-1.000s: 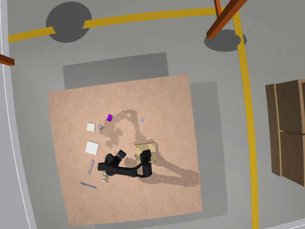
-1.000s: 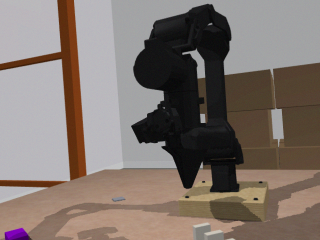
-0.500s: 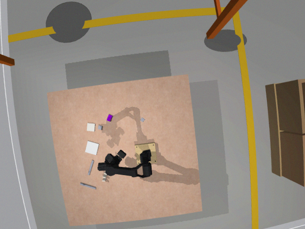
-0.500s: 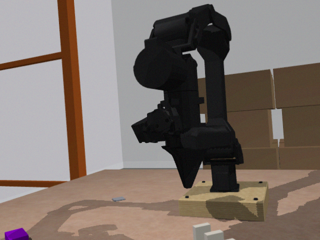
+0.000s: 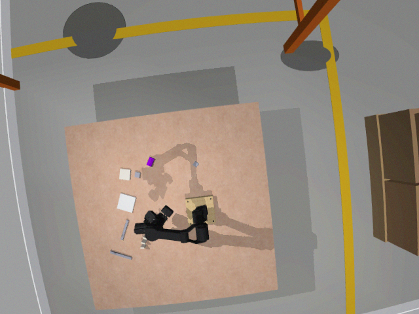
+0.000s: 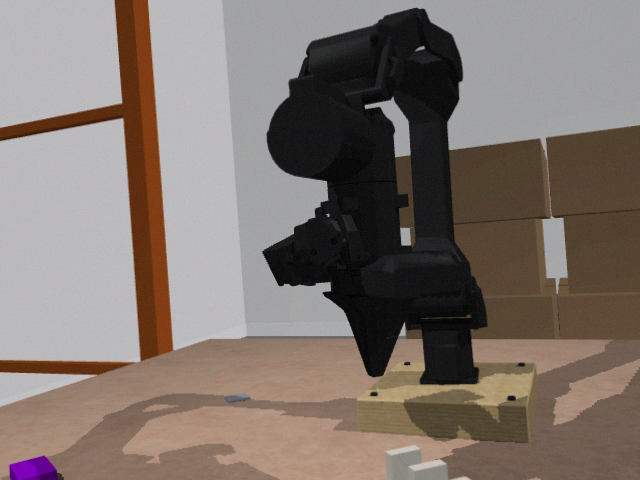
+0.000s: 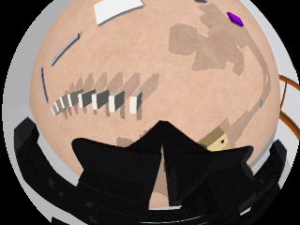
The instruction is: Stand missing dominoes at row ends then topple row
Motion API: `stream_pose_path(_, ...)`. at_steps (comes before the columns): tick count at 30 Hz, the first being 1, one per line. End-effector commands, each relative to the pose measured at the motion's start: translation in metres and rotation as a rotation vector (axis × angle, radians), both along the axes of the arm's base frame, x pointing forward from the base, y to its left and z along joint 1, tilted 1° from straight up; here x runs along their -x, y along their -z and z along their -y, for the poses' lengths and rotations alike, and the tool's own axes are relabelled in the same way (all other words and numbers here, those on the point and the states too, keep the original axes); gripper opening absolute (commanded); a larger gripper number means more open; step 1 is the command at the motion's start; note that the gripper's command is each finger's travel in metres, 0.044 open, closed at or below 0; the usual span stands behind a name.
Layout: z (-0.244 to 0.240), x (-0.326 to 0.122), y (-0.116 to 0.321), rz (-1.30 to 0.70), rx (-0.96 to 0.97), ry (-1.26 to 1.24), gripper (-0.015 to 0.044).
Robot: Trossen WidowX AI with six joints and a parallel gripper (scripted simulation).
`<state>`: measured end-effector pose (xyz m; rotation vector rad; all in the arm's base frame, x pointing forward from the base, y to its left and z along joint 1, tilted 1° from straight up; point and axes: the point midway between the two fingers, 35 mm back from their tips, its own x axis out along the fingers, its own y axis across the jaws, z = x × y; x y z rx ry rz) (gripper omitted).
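Observation:
Several whitish dominoes stand upright in a row. The wrist view shows the row running from the near end domino (image 7: pixel 135 103) to the far left end domino (image 7: pixel 55 111), with similar gaps. In the exterior view only the tops of the end domino (image 6: pixel 403 463) and its neighbour (image 6: pixel 428 472) show clearly. In the top view the arm hides part of the row, and a few dominoes (image 5: pixel 143 242) show beside it. My gripper (image 6: pixel 375 373) (image 7: pixel 163 126) is shut and empty, pointing down above the table, beyond the near end of the row and apart from it.
A purple block (image 5: pixel 150 161) (image 6: pixel 32 470) (image 7: pixel 235 19), two white squares (image 5: pixel 124 174) (image 5: pixel 126 203), two grey bars (image 5: pixel 124 229) (image 5: pixel 121 254) and two small grey pieces (image 5: pixel 137 174) (image 5: pixel 195 164) lie about. The wooden base (image 5: pixel 200 201) (image 6: pixel 444 419) is behind the gripper in the exterior view.

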<state>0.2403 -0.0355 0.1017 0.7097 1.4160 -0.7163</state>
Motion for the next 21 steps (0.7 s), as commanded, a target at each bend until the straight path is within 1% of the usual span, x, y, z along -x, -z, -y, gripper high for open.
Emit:
stream_pose_path(1,0.000,0.000,0.000,0.003,-0.002,0.004,0.0000)
stream_pose_path(3,0.000,-0.001,0.003,0.003,-0.002,0.004,0.0000)
stream_pose_path(4,0.000,-0.002,0.011,0.003,-0.002,0.004,0.0000)
stream_pose_path(7,0.000,-0.004,0.057,0.003,-0.002,0.004,0.0000)
stream_pose_path(9,-0.001,-0.002,0.078,0.002,-0.002,0.004,0.0000)
stream_pose_path(21,-0.005,-0.009,0.080,0.003,-0.002,0.004,0.0000)
